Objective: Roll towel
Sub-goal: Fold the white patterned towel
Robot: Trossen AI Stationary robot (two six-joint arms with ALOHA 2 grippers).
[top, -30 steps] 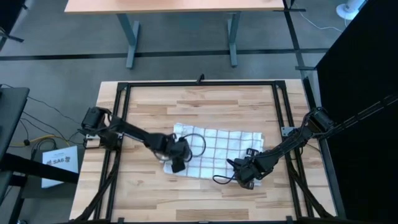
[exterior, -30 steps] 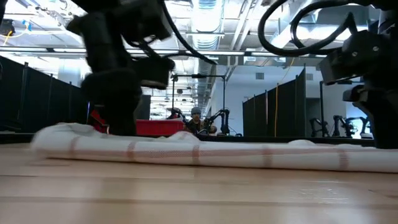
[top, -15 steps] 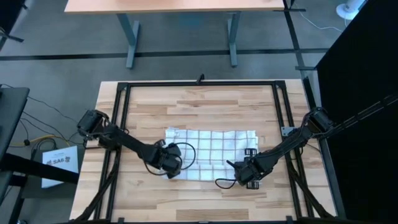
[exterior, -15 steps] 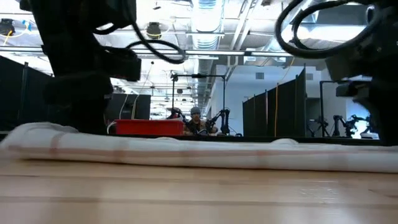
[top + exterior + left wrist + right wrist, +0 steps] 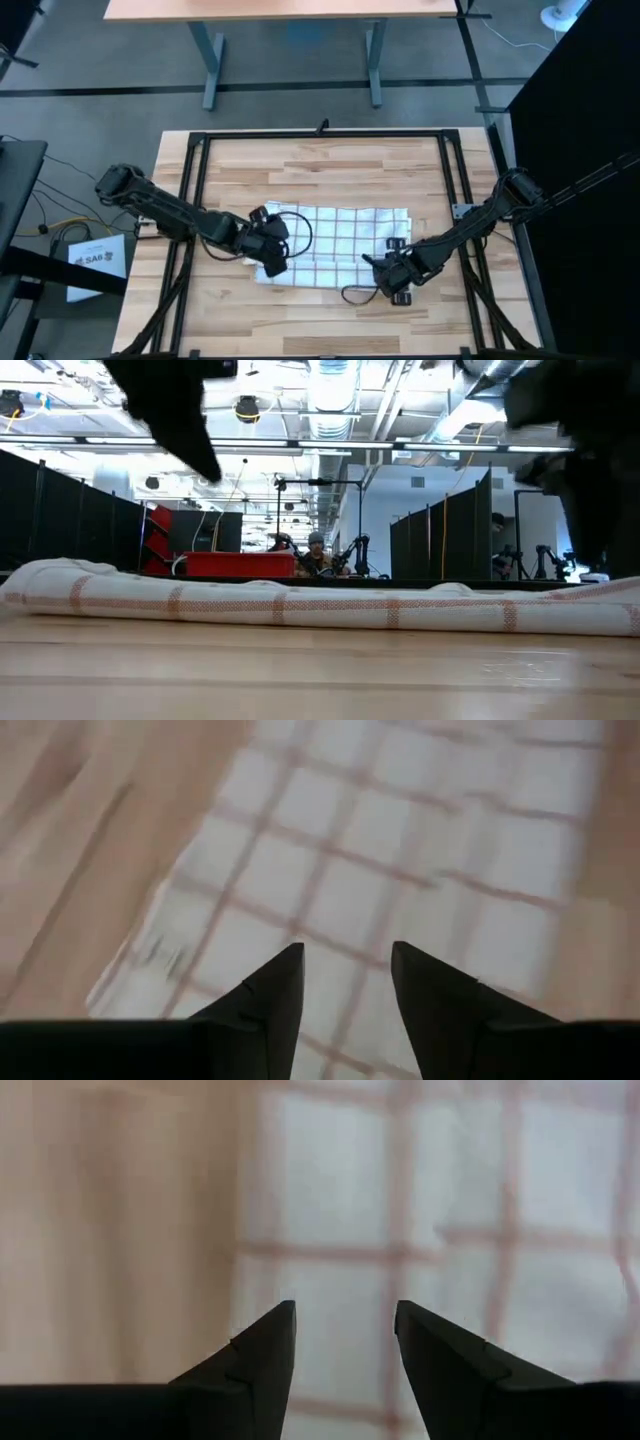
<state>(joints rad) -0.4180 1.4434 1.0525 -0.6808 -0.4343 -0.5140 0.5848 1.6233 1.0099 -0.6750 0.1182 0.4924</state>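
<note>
A: Status, left side first — where is the left gripper (image 5: 268, 245) placed?

B: It is seen at the towel (image 5: 335, 246)'s left end, over the near-left corner. In the left wrist view its fingers (image 5: 262, 1000) are spread with a gap between them, nothing pinched; checked cloth (image 5: 400, 860) is seen past and between the tips, with bare table (image 5: 60, 870) wood to one side.

A: And the towel?

B: It is laid across the middle of the table (image 5: 330, 170), long side running left to right. From the low view it is seen as a low, flat band (image 5: 320, 605), slightly humped at the left end.

A: Right side?

B: The right gripper (image 5: 392, 275) is positioned at the towel's near-right corner. Its fingers (image 5: 262, 1355) are likewise spread, nothing gripped; the towel edge (image 5: 400, 1230) is seen just ahead of the tips, wood beside it.
</note>
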